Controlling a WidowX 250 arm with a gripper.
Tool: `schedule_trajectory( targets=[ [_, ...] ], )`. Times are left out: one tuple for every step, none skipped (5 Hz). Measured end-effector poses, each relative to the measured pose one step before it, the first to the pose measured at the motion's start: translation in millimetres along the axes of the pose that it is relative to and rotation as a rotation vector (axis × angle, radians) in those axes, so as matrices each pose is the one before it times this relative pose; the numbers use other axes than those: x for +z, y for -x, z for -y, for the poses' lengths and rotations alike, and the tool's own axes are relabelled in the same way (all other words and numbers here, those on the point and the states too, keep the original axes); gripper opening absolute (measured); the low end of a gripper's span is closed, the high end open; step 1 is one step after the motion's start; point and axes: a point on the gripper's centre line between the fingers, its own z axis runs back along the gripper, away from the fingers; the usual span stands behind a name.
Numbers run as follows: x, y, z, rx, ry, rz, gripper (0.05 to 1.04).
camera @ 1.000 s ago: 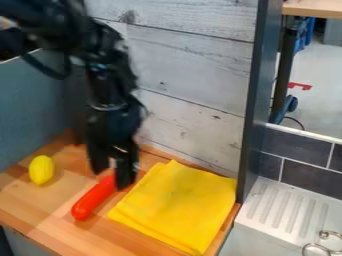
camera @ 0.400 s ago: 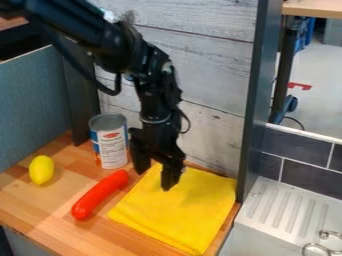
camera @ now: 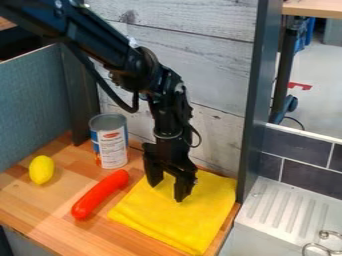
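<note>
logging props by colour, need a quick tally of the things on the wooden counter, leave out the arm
Yellow: 2 (lemon, cloth)
Red: 1 (sausage-shaped thing)
Mixed, metal with a printed label: 1 (can)
Total: 4

Toy-kitchen setup: ridged white plastic drainboard, glossy dark rectangular wall tiles, light wooden tabletop.
</note>
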Motion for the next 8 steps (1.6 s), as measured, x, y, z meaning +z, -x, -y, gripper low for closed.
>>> schedule_trajectory(
  targets=[
    [-2.04, -2.13, 0.96, 0.0101, -0.0246, 0.0055, 1.008],
    [-9.67, 8.56, 13.61, 0.0049, -0.0025, -0.012, 1.008],
    [-3.37, 10.46, 4.15, 0.0566, -0.013, 0.0018, 1.008],
    [0.46, 14.91, 4.99, 0.0147, -0.0084, -0.0061, 1.008],
    [1.58, 26.72, 1.01, 0.0279, -0.0044, -0.0454, 1.008],
    [1.58, 29.54, 0.94, -0.005, 0.0032, -0.0691, 1.008],
    [-2.69, 8.71, 4.56, -0.016, 0.0518, 0.015, 1.008],
    [-0.03, 1.82, -1.93, -0.0037, 0.028, 0.0208, 1.008]
  ],
)
